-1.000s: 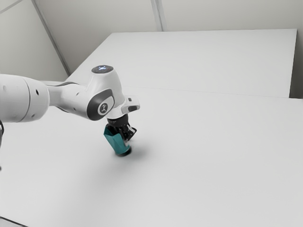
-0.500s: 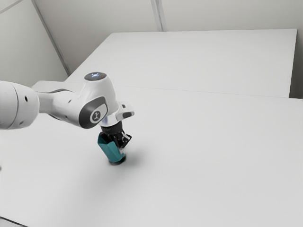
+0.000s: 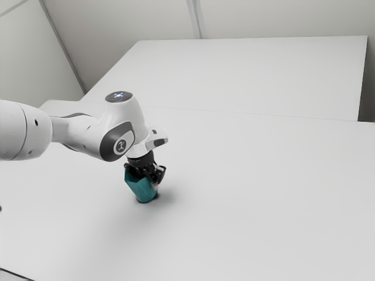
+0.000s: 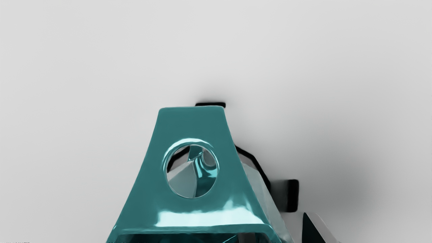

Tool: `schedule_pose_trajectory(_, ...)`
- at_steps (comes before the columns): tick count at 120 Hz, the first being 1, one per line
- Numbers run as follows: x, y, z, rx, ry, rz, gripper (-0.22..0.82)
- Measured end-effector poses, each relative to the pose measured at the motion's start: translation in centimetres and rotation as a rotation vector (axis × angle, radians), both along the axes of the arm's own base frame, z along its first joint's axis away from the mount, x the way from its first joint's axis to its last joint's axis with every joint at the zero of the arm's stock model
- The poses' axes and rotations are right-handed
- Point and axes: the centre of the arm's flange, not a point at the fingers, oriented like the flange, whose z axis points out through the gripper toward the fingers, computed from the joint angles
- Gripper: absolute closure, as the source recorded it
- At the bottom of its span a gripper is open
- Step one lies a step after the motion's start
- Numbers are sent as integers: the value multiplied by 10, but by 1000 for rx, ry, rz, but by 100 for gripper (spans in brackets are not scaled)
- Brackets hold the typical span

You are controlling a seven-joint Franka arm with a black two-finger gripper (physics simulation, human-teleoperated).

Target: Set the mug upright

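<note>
Walls (image 3: 281, 17): grey-white, well apart from the jaws, past the far end of the table.
Table (image 3: 263, 187): white, smooth, spread out below the jaws and to every side.
Arm (image 3: 82, 133): white with dark joint rings, reaching in from the exterior view's left, above the jaws.
Gripper (image 3: 146, 174): black, pointing down into the region of the mug's mouth; cannot tell the width of the jaws' gap, nor any firm hold on the mug.
Mug (image 3: 140, 187): teal, at the jaws, just above the table or touching, cannot tell which; tilted, mouth up by the jaws and leaning toward the exterior view's left, bottom lower and farther toward the right.
Handle (image 4: 192, 125): teal, glossy, flaring from a narrow end away from the jaws to a wide one close by, pierced with a round hole.
Black tabs (image 4: 293, 195): small, blocky, near the mug, one past the handle's narrow end, another off to one side.
</note>
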Motion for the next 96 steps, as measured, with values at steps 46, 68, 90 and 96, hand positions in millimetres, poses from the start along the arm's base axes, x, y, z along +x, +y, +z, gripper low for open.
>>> schedule_pose_trajectory(46, 1, -1, 11, -7, -20, 12, 39)
schedule_pose_trajectory(68, 4, -1, 19, -9, -37, 14, 38)
schedule_pose_trajectory(90, 9, -2, 26, -10, -50, 15, 37)
schedule_pose_trajectory(96, 8, -2, 28, -10, -48, 16, 37)
